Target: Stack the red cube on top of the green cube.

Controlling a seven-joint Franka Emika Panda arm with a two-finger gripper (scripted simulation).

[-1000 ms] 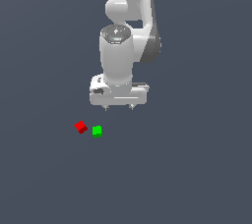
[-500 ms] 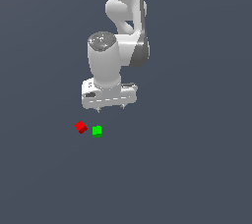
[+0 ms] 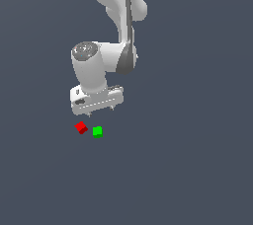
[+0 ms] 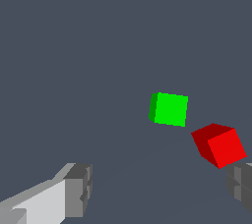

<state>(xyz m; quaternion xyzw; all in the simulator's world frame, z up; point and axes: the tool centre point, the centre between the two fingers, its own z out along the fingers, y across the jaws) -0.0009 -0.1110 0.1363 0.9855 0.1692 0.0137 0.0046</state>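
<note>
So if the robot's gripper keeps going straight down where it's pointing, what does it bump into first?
Probably the small bright red cube, or the bare grey floor beside it. The open gripper hangs just above; the small bright green cube sits slightly aside. Depth is unclear.

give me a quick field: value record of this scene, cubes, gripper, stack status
red cube: on the floor, on the exterior view's left of the green one, turned at an angle to it
green cube: on the floor, close beside the red cube, a small gap between them
gripper: open, empty, above the cubes, nearer the red one
fingers: spread wide in the wrist view, touching neither cube
stack status: not yet done, both cubes lie apart on the floor
surface: plain dark grey floor
</note>
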